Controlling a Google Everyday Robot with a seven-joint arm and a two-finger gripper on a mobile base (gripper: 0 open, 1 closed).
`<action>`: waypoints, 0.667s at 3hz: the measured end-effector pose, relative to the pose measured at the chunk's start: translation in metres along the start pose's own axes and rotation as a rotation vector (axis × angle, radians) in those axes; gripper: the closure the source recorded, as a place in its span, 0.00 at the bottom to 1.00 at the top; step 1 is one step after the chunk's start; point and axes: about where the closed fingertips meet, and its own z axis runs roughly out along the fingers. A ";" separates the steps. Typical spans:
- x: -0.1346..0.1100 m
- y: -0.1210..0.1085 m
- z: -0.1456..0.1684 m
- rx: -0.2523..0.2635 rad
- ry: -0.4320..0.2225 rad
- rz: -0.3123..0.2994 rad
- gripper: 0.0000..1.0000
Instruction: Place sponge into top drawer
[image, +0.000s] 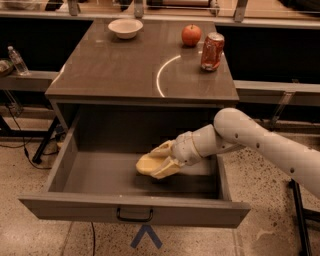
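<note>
The sponge (143, 166) is inside the open top drawer (100, 172), right of the middle of its grey floor and nearer the back wall than the front panel. It shows as a pale yellow soft lump, and a dark shadow lies on the drawer floor under it, so it seems to hang just above the floor rather than lie on it. The gripper (153, 163) reaches into the drawer from the right, over the right side wall. Its jaws are opening around the sponge, one pale finger lying over the top and the other under it, with the sponge sticking out to the left between them. The white arm (260, 142) runs from the gripper up and away to the right edge of the view.

The drawer is pulled fully out from under the tabletop (115, 75), and its dark curved handle (135, 215) sits in the middle of the front panel. On the tabletop, well apart from the drawer's contents, stand a white bowl (125, 28) at the far left, a red apple (191, 35) at the far right, and a red soda can (212, 51) just in front of and to the right of the apple. A water bottle (18, 61) stands on a lower ledge at the left. On the speckled floor before the drawer is a blue arrow mark (146, 237).
</note>
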 end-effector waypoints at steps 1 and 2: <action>-0.002 -0.001 0.001 0.000 0.001 0.003 0.05; -0.005 -0.007 -0.012 0.053 0.017 0.043 0.00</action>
